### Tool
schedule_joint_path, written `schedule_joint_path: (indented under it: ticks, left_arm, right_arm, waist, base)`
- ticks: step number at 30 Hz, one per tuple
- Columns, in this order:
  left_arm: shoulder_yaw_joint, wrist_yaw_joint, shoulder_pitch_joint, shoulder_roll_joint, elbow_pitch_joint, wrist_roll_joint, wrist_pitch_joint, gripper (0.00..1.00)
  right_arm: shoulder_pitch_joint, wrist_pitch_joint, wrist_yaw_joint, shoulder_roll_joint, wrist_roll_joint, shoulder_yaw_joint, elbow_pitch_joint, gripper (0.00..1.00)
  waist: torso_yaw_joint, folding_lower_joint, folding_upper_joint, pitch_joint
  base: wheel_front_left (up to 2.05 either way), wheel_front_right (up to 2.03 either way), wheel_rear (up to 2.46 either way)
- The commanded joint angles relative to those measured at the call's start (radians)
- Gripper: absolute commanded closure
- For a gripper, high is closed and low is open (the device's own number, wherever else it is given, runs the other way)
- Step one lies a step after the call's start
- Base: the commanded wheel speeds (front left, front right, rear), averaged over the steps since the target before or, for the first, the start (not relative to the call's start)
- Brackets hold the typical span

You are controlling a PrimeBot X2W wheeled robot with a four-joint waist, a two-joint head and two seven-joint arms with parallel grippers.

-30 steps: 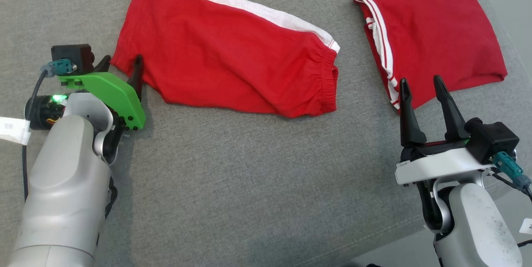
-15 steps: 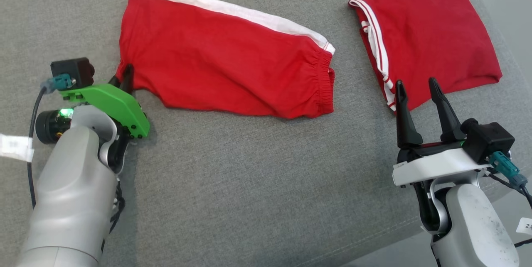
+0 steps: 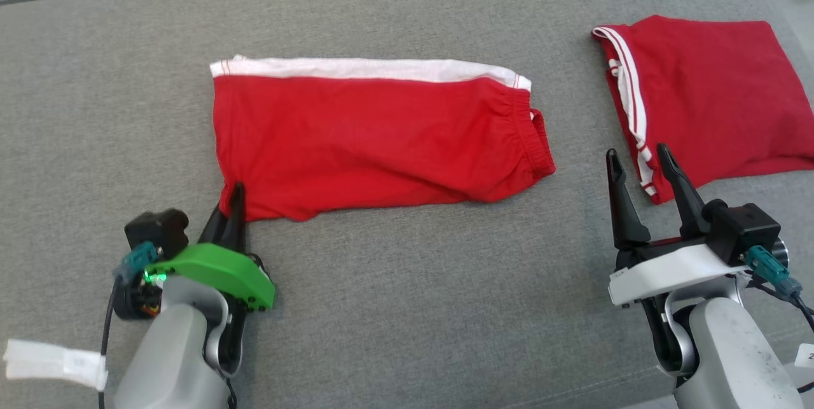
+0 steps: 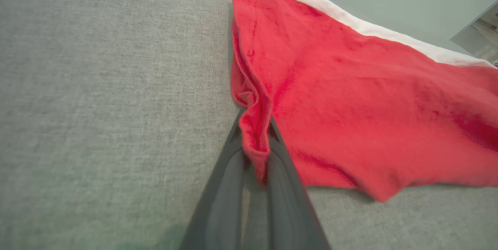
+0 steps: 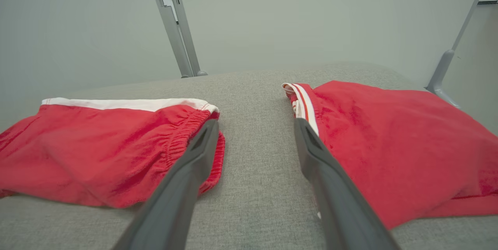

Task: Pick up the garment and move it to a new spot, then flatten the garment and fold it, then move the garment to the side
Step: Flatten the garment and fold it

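Right now the left gripper [image 3: 233, 194] is pinching the near left corner of the shorts [image 3: 381, 135]. Its fingers are pressing together on a fold of red cloth, which the left wrist view is showing bunched between them. The shorts are lying across the middle of the grey cushion [image 3: 413, 307], with the white band running along the far edge and the elastic waist pointing to the robot's right. Only the clamped corner is puckering. The right gripper [image 3: 636, 152] is hanging with its fingers wide apart, holding nothing, between the waist end and a second pair [image 3: 706, 91] that is lying folded at the far right.

By my reading, the folding is under way: the shorts are already folded in half lengthwise, their corner is being straightened, and setting aside is not yet begun. The next move is likely calling for the left gripper to open and let go of that corner, leaving the shorts lying flat. It should be staying clear of the second pair just beside it.
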Motion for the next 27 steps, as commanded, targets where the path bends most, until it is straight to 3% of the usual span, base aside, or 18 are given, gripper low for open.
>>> schedule_joint_path:
  ticks: [1, 7, 8, 9, 16, 27]
  left_arm:
    - [0.006, 0.018, 0.062, 0.002, -0.023, -0.01, 0.001, 1.0]
    - [0.004, 0.073, 0.214, -0.004, -0.221, -0.03, 0.044, 1.0]
    - [0.004, 0.081, 0.227, -0.004, -0.244, -0.031, 0.052, 0.55]
    - [0.004, 0.091, 0.241, -0.004, -0.266, -0.032, 0.058, 0.0]
    - [0.019, 0.179, 0.275, 0.02, -0.427, 0.059, -0.014, 0.0]
    - [0.052, 0.247, 0.312, 0.062, -0.629, 0.254, -0.036, 0.0]
  right_arm:
    - [0.017, -0.004, -0.001, -0.006, -0.006, 0.001, 0.004, 0.0]
    - [0.041, -0.004, -0.001, -0.014, -0.002, 0.003, 0.014, 0.0]
    - [0.043, -0.004, -0.001, -0.013, -0.001, 0.005, 0.015, 0.0]
    - [0.044, -0.004, -0.001, -0.011, 0.0, 0.007, 0.017, 0.0]
    - [0.055, -0.004, -0.001, -0.013, 0.002, 0.018, 0.026, 0.0]
    - [0.05, 0.012, -0.001, -0.028, -0.047, 0.011, 0.008, 0.0]
  waist:
    - [0.052, 0.0, -0.0001, -0.046]
    - [0.091, 0.0, -0.0001, -0.076]
    - [0.093, 0.0, -0.0001, -0.079]
    - [0.094, 0.0, -0.0001, -0.083]
    - [0.088, 0.0, -0.0001, -0.095]
    - [0.08, 0.0, -0.0001, -0.125]
  base:
    - [0.0, 0.0, 0.0]
    - [0.0, 0.0, 0.0]
    - [0.0, 0.0, 0.0]
    - [0.0, 0.0, 0.0]
    - [0.0, 0.0, 0.0]
    - [0.0, 0.0, 0.0]
